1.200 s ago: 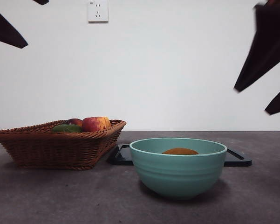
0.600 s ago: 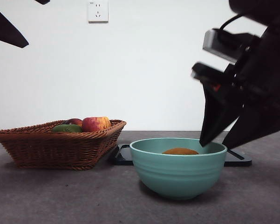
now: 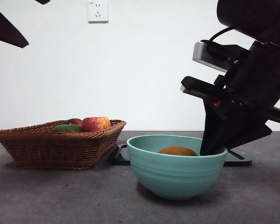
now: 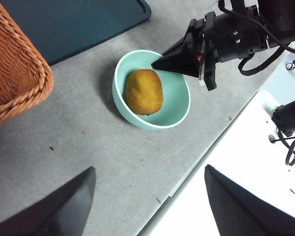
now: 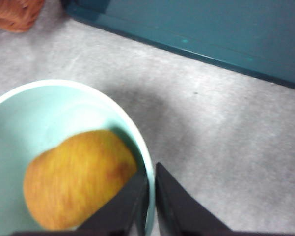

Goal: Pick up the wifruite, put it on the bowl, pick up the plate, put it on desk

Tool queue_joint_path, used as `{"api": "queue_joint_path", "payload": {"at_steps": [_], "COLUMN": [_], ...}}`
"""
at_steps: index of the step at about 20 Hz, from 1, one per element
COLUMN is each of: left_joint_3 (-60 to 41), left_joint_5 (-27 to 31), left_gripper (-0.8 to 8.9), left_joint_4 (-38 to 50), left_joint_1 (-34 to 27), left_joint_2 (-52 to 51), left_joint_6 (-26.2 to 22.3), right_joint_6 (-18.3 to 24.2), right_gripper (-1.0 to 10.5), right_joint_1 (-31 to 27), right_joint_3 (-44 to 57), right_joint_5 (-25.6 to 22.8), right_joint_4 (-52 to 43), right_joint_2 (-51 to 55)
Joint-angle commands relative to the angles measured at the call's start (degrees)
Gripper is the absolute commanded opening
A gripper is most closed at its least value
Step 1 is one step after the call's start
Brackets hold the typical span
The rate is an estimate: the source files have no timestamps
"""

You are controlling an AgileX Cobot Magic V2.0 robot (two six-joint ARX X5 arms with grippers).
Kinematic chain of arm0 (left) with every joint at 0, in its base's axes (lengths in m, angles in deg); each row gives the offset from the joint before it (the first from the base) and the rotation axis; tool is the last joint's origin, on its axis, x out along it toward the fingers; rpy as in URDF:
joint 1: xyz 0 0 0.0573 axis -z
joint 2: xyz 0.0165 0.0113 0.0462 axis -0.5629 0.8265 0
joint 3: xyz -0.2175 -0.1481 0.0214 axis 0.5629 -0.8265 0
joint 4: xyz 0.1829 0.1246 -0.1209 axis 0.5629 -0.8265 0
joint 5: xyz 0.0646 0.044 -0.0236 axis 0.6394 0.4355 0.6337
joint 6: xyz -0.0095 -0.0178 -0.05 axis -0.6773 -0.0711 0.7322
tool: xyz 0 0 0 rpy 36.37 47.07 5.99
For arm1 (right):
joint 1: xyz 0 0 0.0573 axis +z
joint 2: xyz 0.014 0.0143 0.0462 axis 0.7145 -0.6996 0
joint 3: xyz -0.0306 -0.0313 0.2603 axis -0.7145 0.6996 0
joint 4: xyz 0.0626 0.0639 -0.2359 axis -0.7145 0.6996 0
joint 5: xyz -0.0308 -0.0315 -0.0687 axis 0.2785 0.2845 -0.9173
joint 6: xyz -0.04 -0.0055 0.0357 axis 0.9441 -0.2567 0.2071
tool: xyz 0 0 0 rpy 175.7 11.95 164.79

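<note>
The brownish-orange wifruite (image 3: 177, 150) (image 4: 144, 92) (image 5: 78, 179) lies inside the mint-teal bowl (image 3: 172, 177) (image 4: 179, 105) (image 5: 19, 123), which stands on the desk (image 3: 60, 196). My right gripper (image 3: 212, 150) (image 4: 159, 64) (image 5: 151, 172) is down at the bowl's right rim. It is shut on that rim, with one jaw inside beside the fruit and one outside. My left gripper (image 4: 148, 169) hangs open high above the desk and shows in the front view only as a dark tip (image 3: 4, 28) at the top left. The plate is this same bowl.
A wicker basket (image 3: 56, 144) (image 4: 14, 69) (image 5: 14, 12) at the left holds a red-and-yellow apple (image 3: 96, 123) and a green fruit (image 3: 66, 128). A flat dark teal tray (image 3: 237, 158) (image 4: 68, 24) (image 5: 211, 24) lies behind the bowl. The desk's edge runs near the bowl in the left wrist view.
My right arm came down from the top right to the bowl's right rim and shut on it. The bowl shifted slightly to the left and its rim rose a little.
</note>
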Motion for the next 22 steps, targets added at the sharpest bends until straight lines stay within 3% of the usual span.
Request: {"api": "queue_joint_path", "payload": {"at_steps": [1,7,12,22], "left_joint_3": [0.5,0.5,0.5,0.5], "left_joint_5": [-0.3,-0.3,-0.3,-0.3], "left_gripper": [3.44,3.44,3.44,3.44], "left_joint_4": [0.3,0.2,0.3,0.0], "left_joint_1": [0.3,0.3,0.3,0.3], "left_joint_2": [0.3,0.3,0.3,0.3], "left_joint_6": [-1.0,-1.0,-1.0,-1.1], "right_joint_6": [-0.7,0.0,2.8,7.2], "right_gripper": [0.1,0.1,0.1,0.1], "right_joint_1": [0.5,-1.2,-6.9,-14.2], "right_joint_3": [-1.0,-5.7,-11.4,-28.0], "right_joint_5": [0.0,-0.1,0.0,1.9], "right_joint_4": [-0.8,1.2,1.5,3.8], "right_joint_2": [0.8,1.5,0.0,-18.6]}}
